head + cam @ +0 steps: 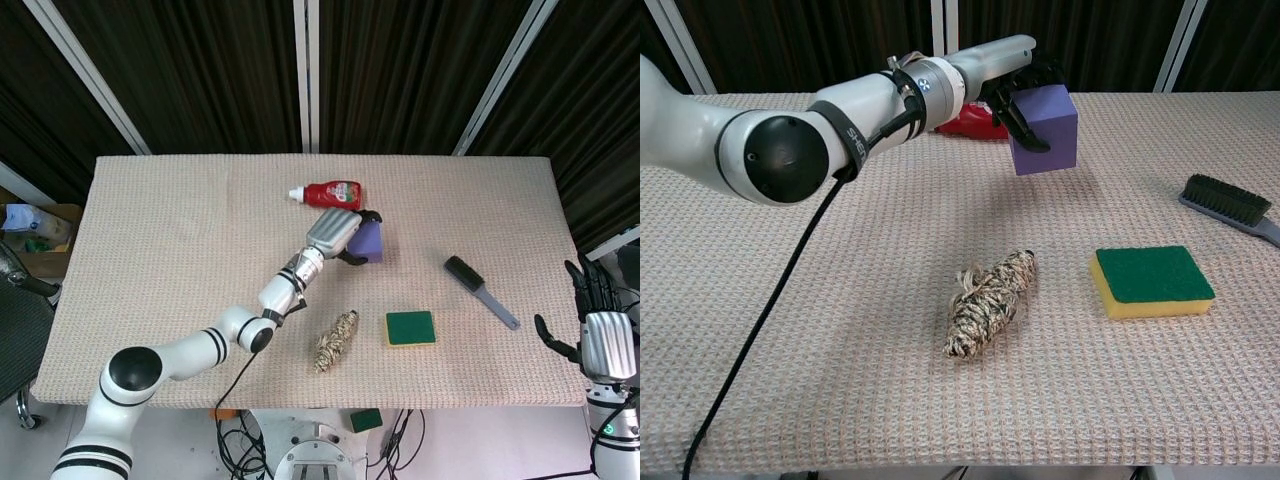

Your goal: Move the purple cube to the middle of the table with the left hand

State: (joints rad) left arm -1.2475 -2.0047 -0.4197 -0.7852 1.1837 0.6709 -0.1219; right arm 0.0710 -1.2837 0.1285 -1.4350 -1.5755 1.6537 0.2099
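Left hand (1025, 85) grips the purple cube (1045, 130); only head view shows the spread, empty right hand (600, 335).

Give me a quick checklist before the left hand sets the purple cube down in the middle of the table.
1. Grip: left hand holds the purple cube from its left side: ok.
2. Cube over the table's middle: roughly central in the head view: ok.
3. Cube resting on the cloth: cannot tell; in the chest view it seems just above it.
4. Landing spot free: ketchup bottle lies close behind, rope bundle and sponge well in front: ok.
5. Right hand out of the way at the table's edge: ok.
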